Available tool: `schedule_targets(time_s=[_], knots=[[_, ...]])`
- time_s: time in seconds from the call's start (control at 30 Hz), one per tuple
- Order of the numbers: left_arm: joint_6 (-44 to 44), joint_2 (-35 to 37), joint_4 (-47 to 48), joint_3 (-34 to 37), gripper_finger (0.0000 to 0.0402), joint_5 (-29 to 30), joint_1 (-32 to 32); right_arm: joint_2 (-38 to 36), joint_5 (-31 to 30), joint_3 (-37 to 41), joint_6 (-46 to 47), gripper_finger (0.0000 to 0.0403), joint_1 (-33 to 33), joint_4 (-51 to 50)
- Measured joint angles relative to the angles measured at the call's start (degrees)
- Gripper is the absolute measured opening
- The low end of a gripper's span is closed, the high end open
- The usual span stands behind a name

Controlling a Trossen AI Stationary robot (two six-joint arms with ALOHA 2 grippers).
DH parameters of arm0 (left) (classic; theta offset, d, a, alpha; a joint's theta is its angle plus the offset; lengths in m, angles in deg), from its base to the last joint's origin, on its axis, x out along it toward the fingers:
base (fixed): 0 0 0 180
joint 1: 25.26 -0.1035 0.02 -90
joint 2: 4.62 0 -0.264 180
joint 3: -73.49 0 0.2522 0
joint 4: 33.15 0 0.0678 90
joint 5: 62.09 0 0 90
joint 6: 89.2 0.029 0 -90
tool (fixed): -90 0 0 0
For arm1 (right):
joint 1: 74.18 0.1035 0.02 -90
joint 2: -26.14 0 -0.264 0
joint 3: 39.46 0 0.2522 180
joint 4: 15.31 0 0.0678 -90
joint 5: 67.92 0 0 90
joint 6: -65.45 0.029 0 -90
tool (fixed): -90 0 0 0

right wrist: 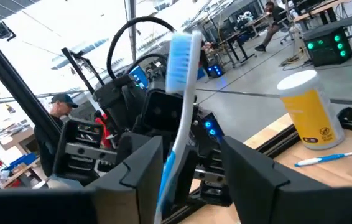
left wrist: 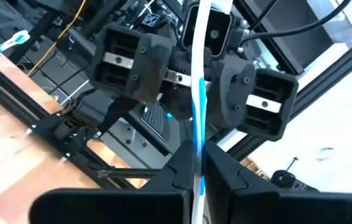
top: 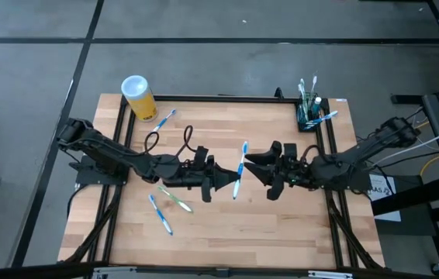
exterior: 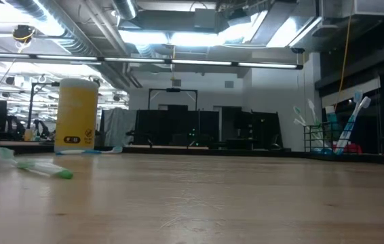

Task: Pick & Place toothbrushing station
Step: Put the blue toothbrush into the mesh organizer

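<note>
Above the table's middle, the left gripper (top: pixel 231 184) is clamped on a blue-and-white toothbrush (top: pixel 240 168), while the right gripper (top: pixel 254 167) stands parted beside it. The toothbrushing station (top: pixel 309 114) sits at the far right corner, loaded with brushes. It looks light, rigid and easily tipped; grasp its side walls low.

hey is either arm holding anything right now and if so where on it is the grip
The left gripper is shut on a blue and white toothbrush, pinching its handle near the middle. The right gripper stands open around the toothbrush, holding nothing.

Wooden table (top: pixel 281 217), yellow cup (top: pixel 139 98), toothbrushes (top: pixel 174 201)
</note>
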Motion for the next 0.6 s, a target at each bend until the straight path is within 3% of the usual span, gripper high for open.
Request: schedule_targets(time_s=[0.6], knots=[[-1.5,-0.39,0.4,0.0,0.0008,-2.26,0.0,0.79,3.07,0.0,-1.63,0.0147,-3.14,3.93]])
